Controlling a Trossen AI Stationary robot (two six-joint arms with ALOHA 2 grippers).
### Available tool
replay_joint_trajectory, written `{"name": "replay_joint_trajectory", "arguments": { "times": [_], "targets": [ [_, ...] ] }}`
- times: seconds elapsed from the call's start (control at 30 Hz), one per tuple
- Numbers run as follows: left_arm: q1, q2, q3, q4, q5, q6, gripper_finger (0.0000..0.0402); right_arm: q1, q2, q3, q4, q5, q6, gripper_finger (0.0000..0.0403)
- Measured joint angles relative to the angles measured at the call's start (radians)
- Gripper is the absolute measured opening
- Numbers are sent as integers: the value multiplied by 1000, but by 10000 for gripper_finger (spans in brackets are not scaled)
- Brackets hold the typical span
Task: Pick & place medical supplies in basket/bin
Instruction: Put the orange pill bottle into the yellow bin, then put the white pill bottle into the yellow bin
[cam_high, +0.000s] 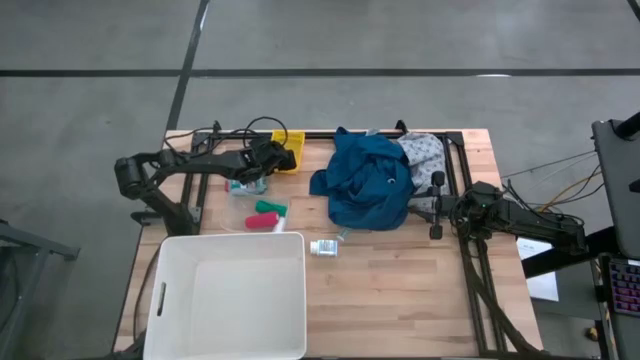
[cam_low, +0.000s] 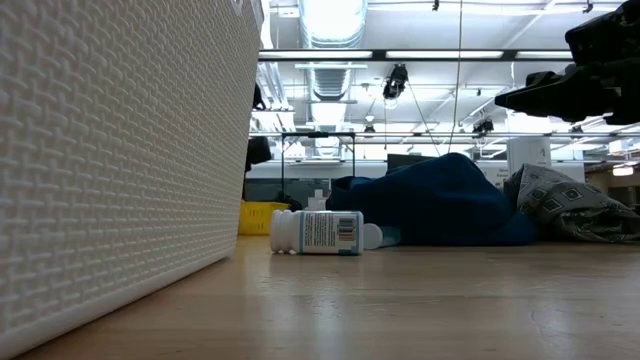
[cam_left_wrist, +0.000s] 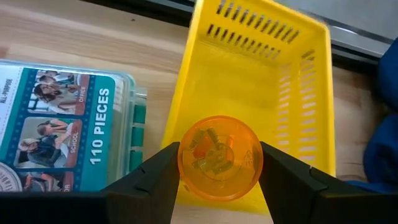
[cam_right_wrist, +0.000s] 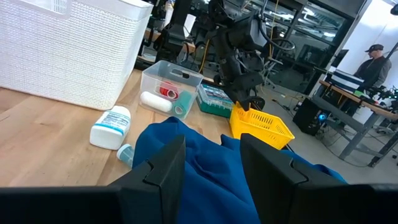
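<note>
One translucent orange pill bottle (cam_left_wrist: 220, 158) sits clamped in our left gripper (cam_left_wrist: 217, 180) above the small yellow slotted basket (cam_left_wrist: 261, 74), far-left of the big white plastic tub (cam_high: 230, 290); the right gripper (cam_right_wrist: 211, 158) waits, fingers apart, over the blue fabric garment (cam_high: 368, 180).

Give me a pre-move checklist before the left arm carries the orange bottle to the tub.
1. Grip: left gripper has a finger on each side of the orange bottle: ok.
2. Bottle clear of the yellow basket: cannot tell; the basket sits right behind it.
3. Tub has room: ok, nothing visible inside.
4. Path to the tub: not ok; the clear box holding red and green items lies between.
5. Right gripper out of the way: ok, open above the blue garment, holding nothing.
6. White bottle near the tub: ok, lying beside it, off the path.
</note>
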Motion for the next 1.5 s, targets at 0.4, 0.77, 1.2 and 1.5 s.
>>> {"name": "replay_joint_trajectory", "arguments": {
  "times": [0.4, 0.77, 1.2, 1.5],
  "targets": [
    [0, 0, 0, 2, 0, 11, 200, 0, 0, 0, 0, 0, 0, 148],
    [0, 0, 0, 19, 0, 10, 239, 0, 0, 0, 0, 0, 0, 148],
    [0, -2, 9, 22, 0, 11, 267, 0, 0, 0, 0, 0, 0, 148],
    [0, -12, 42, 12, -1, 72, 269, 0, 0, 0, 0, 0, 0, 148]
  ]
}}
